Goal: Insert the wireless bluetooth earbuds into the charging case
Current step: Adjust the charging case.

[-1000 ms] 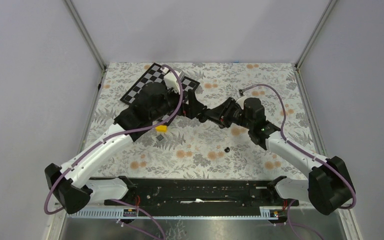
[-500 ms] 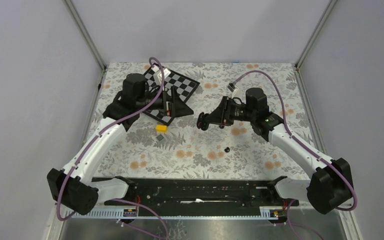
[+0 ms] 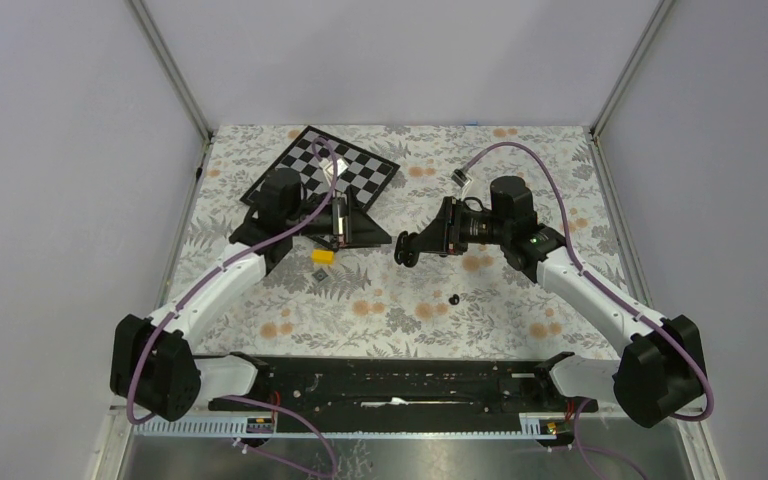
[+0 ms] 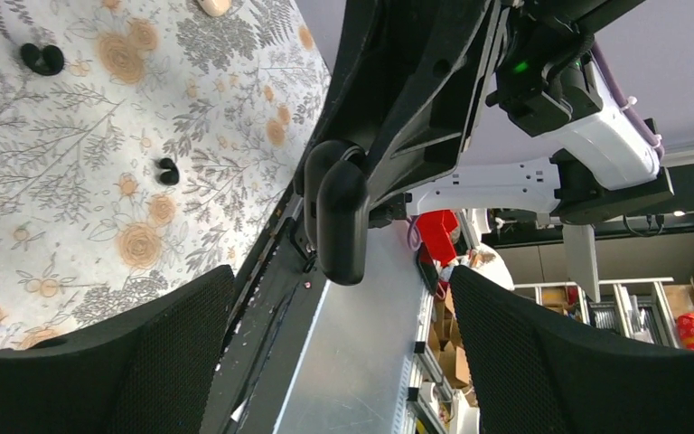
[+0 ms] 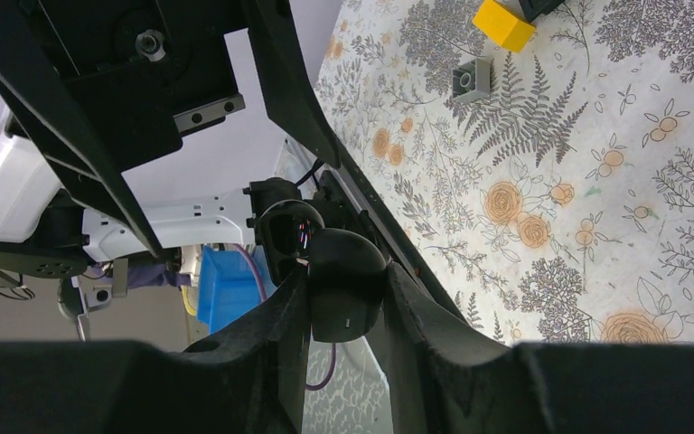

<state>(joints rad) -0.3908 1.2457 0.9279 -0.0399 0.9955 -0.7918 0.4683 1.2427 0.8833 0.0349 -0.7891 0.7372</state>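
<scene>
My right gripper (image 3: 407, 245) is shut on the charging case (image 5: 345, 271), a rounded black shell pinched between both fingers (image 5: 280, 344) and held above the table. The case (image 4: 343, 221) also shows in the left wrist view, hanging ahead of my left gripper (image 4: 341, 348). My left gripper (image 3: 365, 232) stands open and empty, a short gap left of the case. One small black earbud (image 3: 454, 299) lies on the floral cloth in front of the right gripper, seen too in the left wrist view (image 4: 169, 172). A pale earbud (image 4: 214, 6) sits at that view's top edge.
A yellow block (image 3: 322, 257) and a small grey brick (image 5: 472, 79) lie just in front of the left gripper. A checkerboard (image 3: 360, 172) rests at the back left. Another small black piece (image 4: 43, 59) lies on the cloth. The black rail (image 3: 390, 380) runs along the near edge.
My left gripper has moved lower and toward the near edge and now points at the case across a small gap. The right gripper has shifted slightly, still holding the case.
</scene>
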